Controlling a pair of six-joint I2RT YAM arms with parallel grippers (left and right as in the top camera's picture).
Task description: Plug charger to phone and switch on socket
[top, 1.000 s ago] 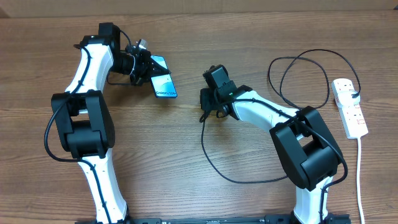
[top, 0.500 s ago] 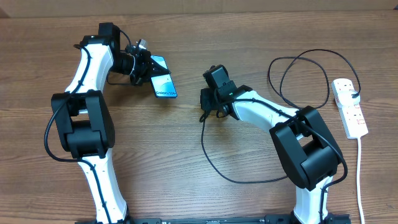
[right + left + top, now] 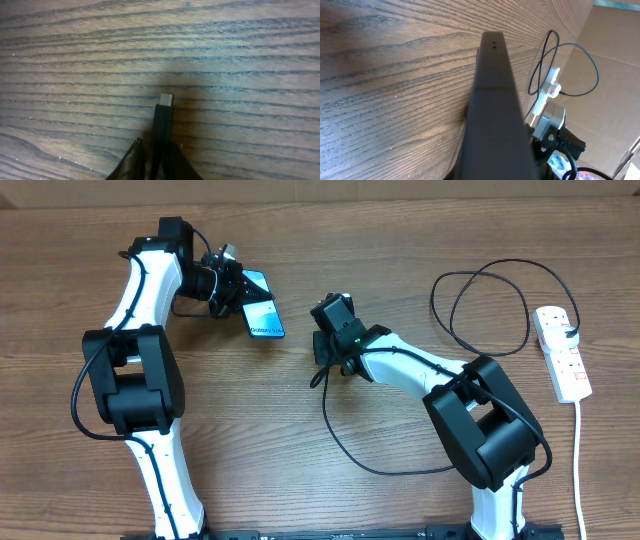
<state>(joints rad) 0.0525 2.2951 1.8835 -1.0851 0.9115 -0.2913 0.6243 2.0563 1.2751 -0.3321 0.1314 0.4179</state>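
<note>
pinching charger (image 3: 162,117), right gripper (image 3: 156,160); phone (image 3: 262,310), left gripper (image 3: 236,290)

Left wrist view: the phone (image 3: 492,110) is a blurred dark edge, screen hidden, lower end cut off. Right wrist view: the charger (image 3: 163,120) runs off the bottom edge between the right claw's (image 3: 155,159) barely visible fingertips. Overhead, the socket's (image 3: 563,352) white cord (image 3: 579,470) leaves the bottom edge

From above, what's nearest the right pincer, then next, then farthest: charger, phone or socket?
1. charger, gripped by the right pincer itself.
2. phone, to its left, farther back.
3. socket, far off on the right side.
</note>
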